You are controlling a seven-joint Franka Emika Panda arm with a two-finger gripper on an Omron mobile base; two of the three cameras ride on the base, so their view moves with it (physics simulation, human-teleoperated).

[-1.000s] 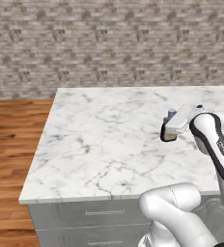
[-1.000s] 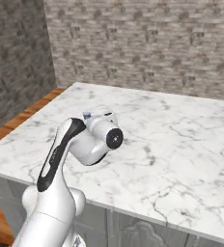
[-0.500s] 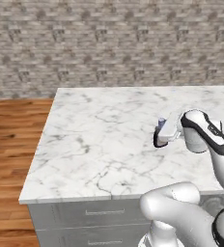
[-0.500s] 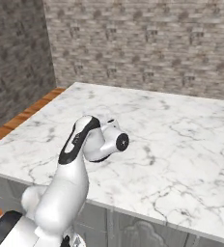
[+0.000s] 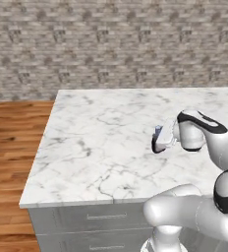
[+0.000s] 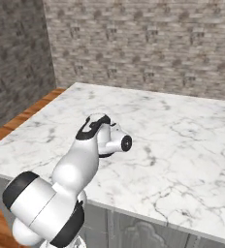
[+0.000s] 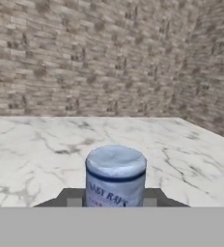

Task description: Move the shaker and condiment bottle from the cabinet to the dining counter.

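In the left base view the gripper (image 5: 158, 142) hangs low over the dining counter (image 5: 101, 147), pointing leftward, with a small pale-capped item pinched at its tip and the slab directly beneath. In the right base view the arm's bulk covers the hand above the same marble. In the hand view the condiment bottle (image 7: 116, 177) sits clamped between the fingertips, blue cap facing up, its long axis running across the gripper's line.
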